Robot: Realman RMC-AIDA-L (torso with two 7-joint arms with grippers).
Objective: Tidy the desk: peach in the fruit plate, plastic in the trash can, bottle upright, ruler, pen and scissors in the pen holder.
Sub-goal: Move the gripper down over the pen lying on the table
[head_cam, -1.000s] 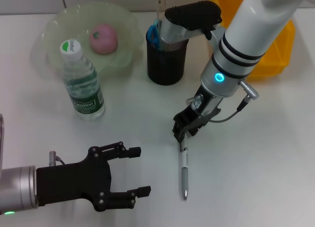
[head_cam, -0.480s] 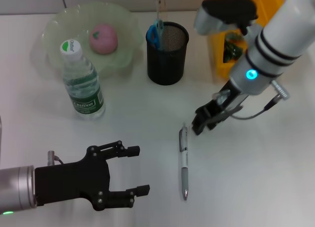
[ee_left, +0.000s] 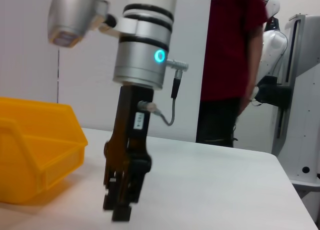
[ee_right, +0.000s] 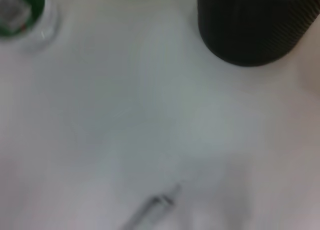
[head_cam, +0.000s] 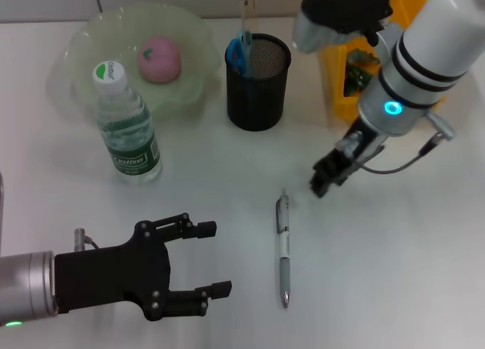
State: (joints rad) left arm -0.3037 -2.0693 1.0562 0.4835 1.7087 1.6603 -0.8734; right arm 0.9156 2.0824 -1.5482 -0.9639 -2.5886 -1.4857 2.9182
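Pen (head_cam: 283, 247) is lying flat on the white bench (head_cam: 394, 258), pointing toward the robot, just to the left of the right pincer (head_cam: 327, 176) and a little nearer the robot than its tips, not touching them. The right pincer is hanging low over the bench with nothing between its fingers; whether they are parted or closed I cannot tell, since the left wrist view shows them only as a dark blurred block (ee_left: 121, 200). Beyond this pincer and to its left, the black mesh pen holder (head_cam: 258, 82) is standing upright, with the blue-handled scissors (head_cam: 239, 49) and the clear ruler (head_cam: 248, 16) sticking up out of it. Beyond the pincer and slightly to its right, the yellow trash can (head_cam: 420, 99) is sitting at the back of the bench, largely hidden by the arm, with something green showing inside. Further left of the pen holder, the pale green fruit plate (head_cam: 87, 38) is carrying the pink peach (head_cam: 158, 59), and the water bottle (head_cam: 125, 126) is standing upright just in front of the plate, its cap on. The left pincer (head_cam: 208, 260) is hovering near the robot, well left of the pen, its black fingers spread wide and gripping nothing.
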